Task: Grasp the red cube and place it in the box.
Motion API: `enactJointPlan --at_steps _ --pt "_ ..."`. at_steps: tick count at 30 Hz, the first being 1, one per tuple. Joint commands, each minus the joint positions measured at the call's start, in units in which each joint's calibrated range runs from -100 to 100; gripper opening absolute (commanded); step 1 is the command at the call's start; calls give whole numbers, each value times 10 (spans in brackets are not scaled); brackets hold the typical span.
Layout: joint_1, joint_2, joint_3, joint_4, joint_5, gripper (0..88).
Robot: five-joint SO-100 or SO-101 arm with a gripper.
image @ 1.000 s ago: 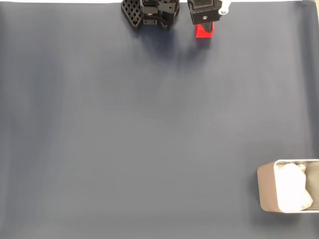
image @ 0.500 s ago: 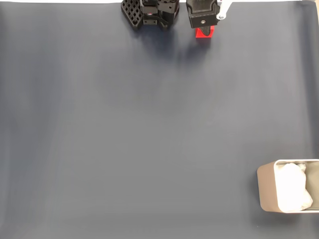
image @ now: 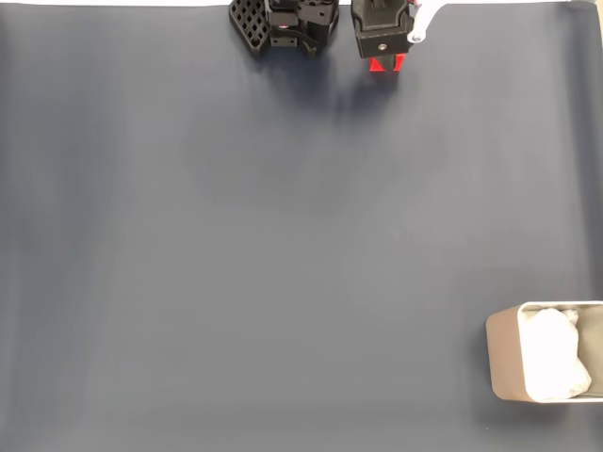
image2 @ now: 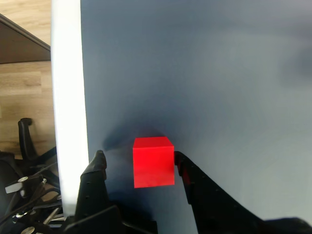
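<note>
Your gripper (image2: 139,161): open, jaws either side of the red cube (image2: 153,162); right finger touching, left apart.
Box (image: 505,363): at 4 o'clock, well apart from your cube.

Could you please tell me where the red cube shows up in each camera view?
Fixed view: the cube peeks out at the top edge, right of centre, under the arm.
Wrist view: the cube sits low, centre, between the end effector's fingers.
Shared landmark: the dark mat.
</note>
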Motion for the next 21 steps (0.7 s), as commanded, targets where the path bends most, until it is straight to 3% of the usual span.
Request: enactJointPlan --at_steps 1,21 --pt "4 5 1 -12 -1 327" --pt "-10 12 3 -22 -8 314"
